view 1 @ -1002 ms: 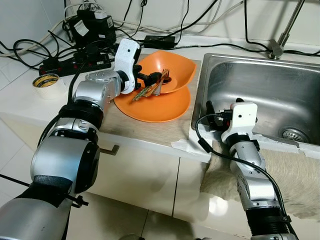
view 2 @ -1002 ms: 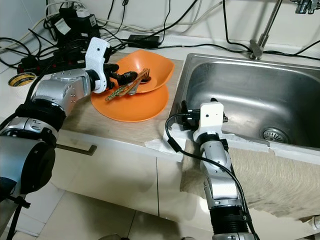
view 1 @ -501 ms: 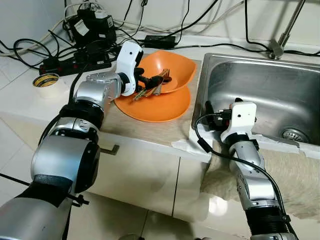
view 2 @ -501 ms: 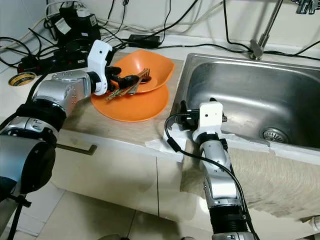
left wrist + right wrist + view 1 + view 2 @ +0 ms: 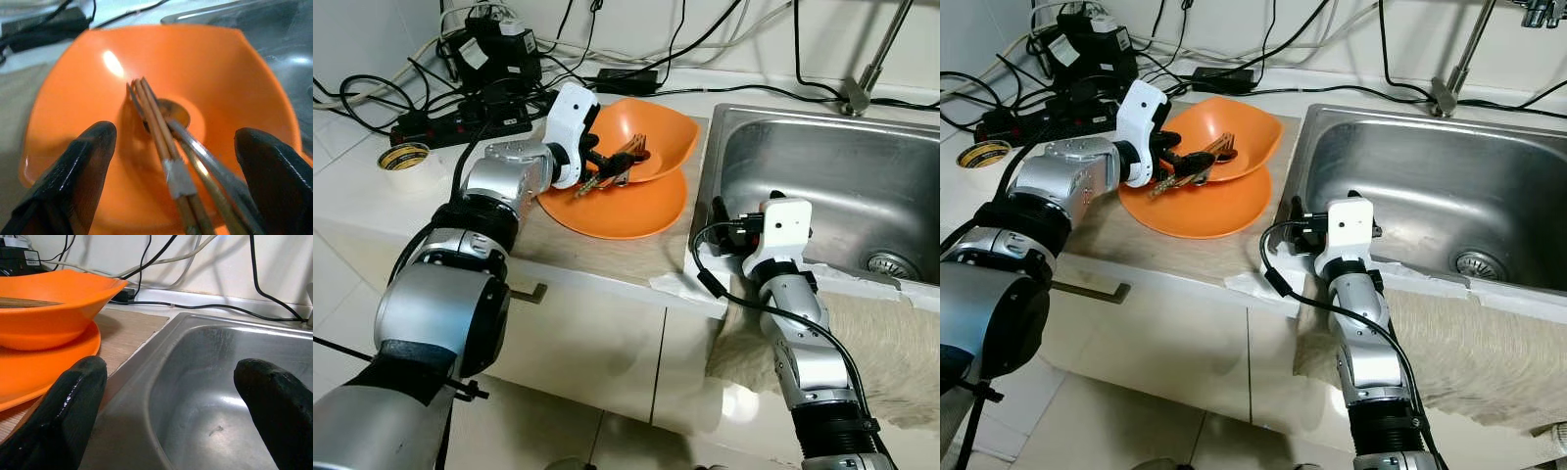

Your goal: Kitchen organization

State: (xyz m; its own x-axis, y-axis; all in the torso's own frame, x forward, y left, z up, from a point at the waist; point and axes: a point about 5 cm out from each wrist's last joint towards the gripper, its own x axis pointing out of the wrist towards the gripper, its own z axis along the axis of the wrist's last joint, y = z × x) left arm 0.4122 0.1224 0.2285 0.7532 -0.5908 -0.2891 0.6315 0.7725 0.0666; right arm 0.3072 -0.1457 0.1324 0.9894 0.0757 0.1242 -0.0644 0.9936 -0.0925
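The right gripper (image 5: pixel 171 426) sits at the near front edge of the steel sink (image 5: pixel 862 186), its two black fingers (image 5: pixel 73 406) spread wide apart with nothing between them; the basin lies ahead of and between the fingertips, and a beige cloth (image 5: pixel 891 343) hangs over the counter edge beside that arm. Farther off, the left gripper (image 5: pixel 171 161) reaches over the rim of an orange bowl (image 5: pixel 656 132) that stands on an orange plate (image 5: pixel 626 206) on the counter beside the sink. Its fingers (image 5: pixel 83 161) are also parted, one on each side of a bundle of chopsticks (image 5: pixel 161 137) and a metal spoon (image 5: pixel 195 147) that lie slanted in the bowl, tips down in its middle and handles pointing toward the gripper. The utensils lie between the fingers, not touched by either pad. Beyond the bowl, black cables and a power strip (image 5: pixel 460 122) lie along the wall, with a roll of tape (image 5: pixel 403 157) near them
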